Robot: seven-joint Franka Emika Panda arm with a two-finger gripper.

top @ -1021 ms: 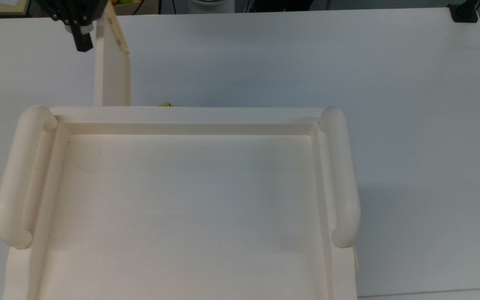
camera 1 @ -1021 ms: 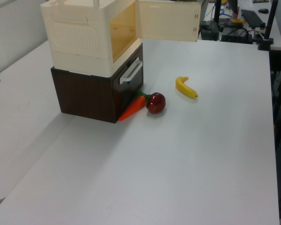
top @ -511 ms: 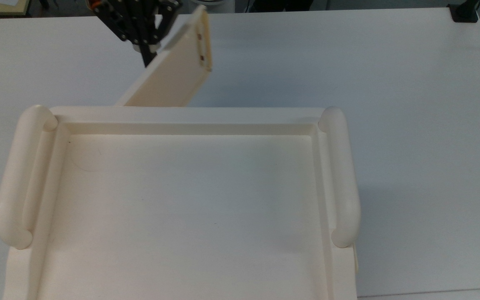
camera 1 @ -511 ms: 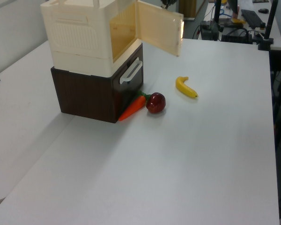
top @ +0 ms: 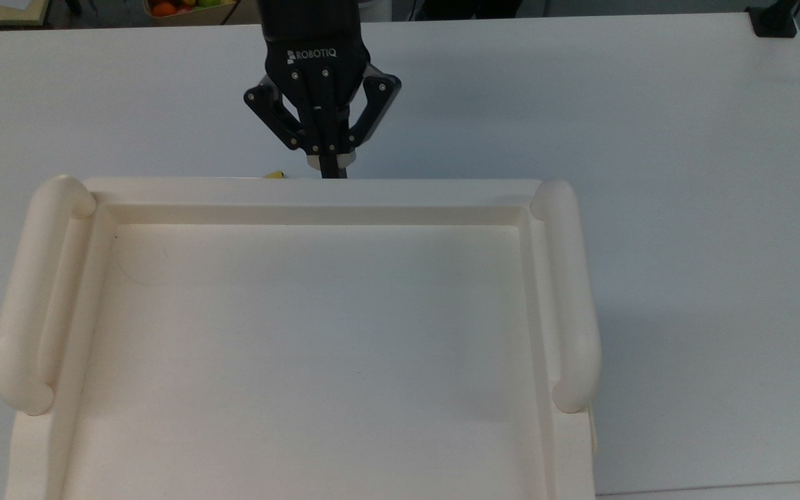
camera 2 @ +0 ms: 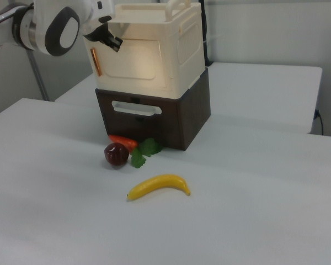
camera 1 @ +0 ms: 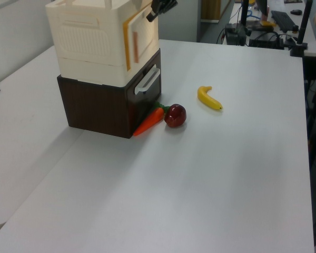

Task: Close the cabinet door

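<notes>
Pincer [top: 330,163] fingers are pressed together on nothing, tip against the cabinet door [camera 1: 141,39] so you push rather than grip; you see the door nearly flush on the cabinet [camera 2: 154,49] front, an orange sliver showing at its edge

We are seeing bright, even overhead light casting soft shadows on the white table [top: 650,139].
</notes>
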